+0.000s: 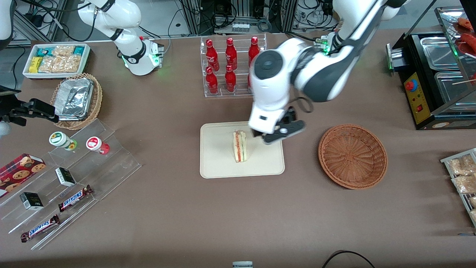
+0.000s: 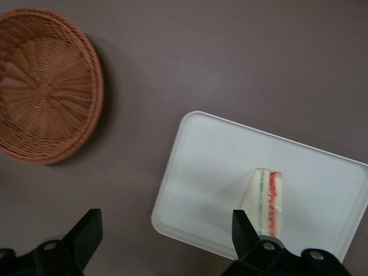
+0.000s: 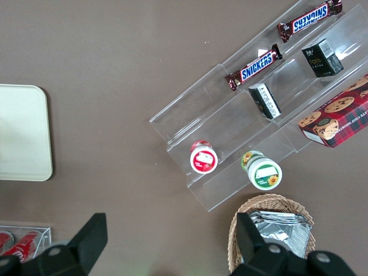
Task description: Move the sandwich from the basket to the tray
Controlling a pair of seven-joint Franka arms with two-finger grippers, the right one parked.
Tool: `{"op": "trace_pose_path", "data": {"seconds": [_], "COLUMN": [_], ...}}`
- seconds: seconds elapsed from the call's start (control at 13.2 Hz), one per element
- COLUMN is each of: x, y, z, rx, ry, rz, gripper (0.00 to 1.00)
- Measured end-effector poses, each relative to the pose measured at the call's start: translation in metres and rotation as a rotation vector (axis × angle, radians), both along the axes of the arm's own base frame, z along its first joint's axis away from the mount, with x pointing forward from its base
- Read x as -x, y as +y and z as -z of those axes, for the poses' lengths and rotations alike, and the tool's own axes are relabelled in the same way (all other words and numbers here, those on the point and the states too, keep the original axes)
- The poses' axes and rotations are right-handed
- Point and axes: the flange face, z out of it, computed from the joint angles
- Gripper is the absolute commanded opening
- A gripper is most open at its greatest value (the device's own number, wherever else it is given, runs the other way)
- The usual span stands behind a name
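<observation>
Since the sandwich (image 1: 240, 146) already stands on the tray (image 1: 219, 165) with its striped cut edge facing up, the step in hand looks to be the withdrawal, and from where I stand it wants only care. The tool (image 1: 277, 134) hangs above the tray's edge nearest the basket (image 1: 352, 156), its fingers (image 2: 86, 229) spread wide and holding nothing, clear of the bread. I would lift it straight up before swinging anywhere, because the wedge is tall and narrow and a brush from a fingertip would likely tip it onto its side. The basket sits empty on the counter (image 1: 186, 223), apart from the tray and toward the working arm's end. Counting round: one sandwich, one tray, one reddish basket. Farther from the front camera than the tray is a clear rack of red bottles (image 1: 230, 67), and I make out five plainly, with at least one more partly hidden by the arm. Toward the parked arm's end there is one lighter basket with foil containers (image 1: 76, 98), two small round tubs (image 1: 63, 140), two Snickers bars (image 1: 74, 198), one cookie box (image 1: 20, 169) and one white bin of snack packets (image 1: 57, 59).
</observation>
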Motion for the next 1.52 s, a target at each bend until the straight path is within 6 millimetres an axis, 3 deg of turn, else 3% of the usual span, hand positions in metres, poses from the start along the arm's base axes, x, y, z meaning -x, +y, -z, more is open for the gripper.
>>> {"op": "trace_pose_path", "data": {"seconds": [0.38, 0.83, 1.21, 1.52], "x": [-0.020, -0.028, -0.034, -0.023], "y": [0.093, 0.165, 0.273, 0.344], "z": [-0.053, -0.079, -0.106, -0.123], "rx": [-0.017, -0.008, 0.048, 0.073], "ry": [0.061, 0.142, 0.219, 0.259], "rz": [0.078, 0.177, 0.310, 0.406], "gripper": [0.99, 0.99, 1.00, 1.00]}}
